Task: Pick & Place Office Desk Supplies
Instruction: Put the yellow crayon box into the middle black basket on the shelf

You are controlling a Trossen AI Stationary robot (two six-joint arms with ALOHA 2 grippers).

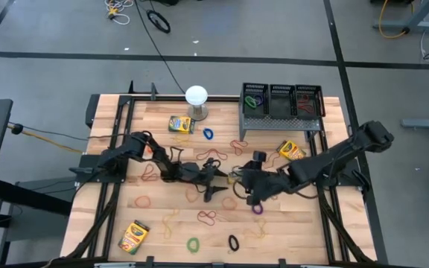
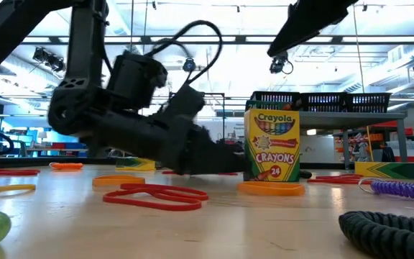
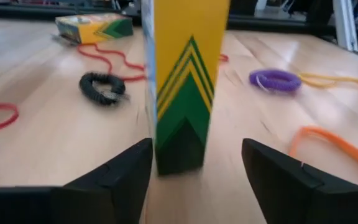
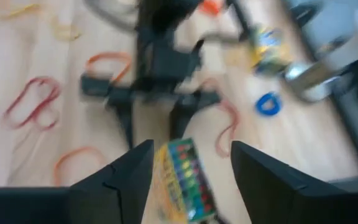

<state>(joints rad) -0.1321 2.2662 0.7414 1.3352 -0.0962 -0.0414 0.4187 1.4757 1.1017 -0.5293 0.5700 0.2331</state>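
Both sets of jaws stand apart around one upright crayon box (image 3: 180, 87) at mid-worktop (image 1: 289, 231): left gripper (image 3: 194, 180) w/ box just beyond its fingers, not clamped; right gripper (image 4: 190, 167) opposite, box just ahead. Mesh bins (image 1: 282, 100) well beyond the box.

Wooden plank tabletop (image 1: 162, 119) and its load.
Yellow-and-green cardboard crayon boxes (image 1: 180, 124) lie flat among scattered thin rubber-band loops (image 1: 213, 217); one box (image 2: 271, 147) stands upright at centre; a grey perforated metal riser (image 1: 281, 121) and white globe (image 1: 196, 96) occupy the far edge.
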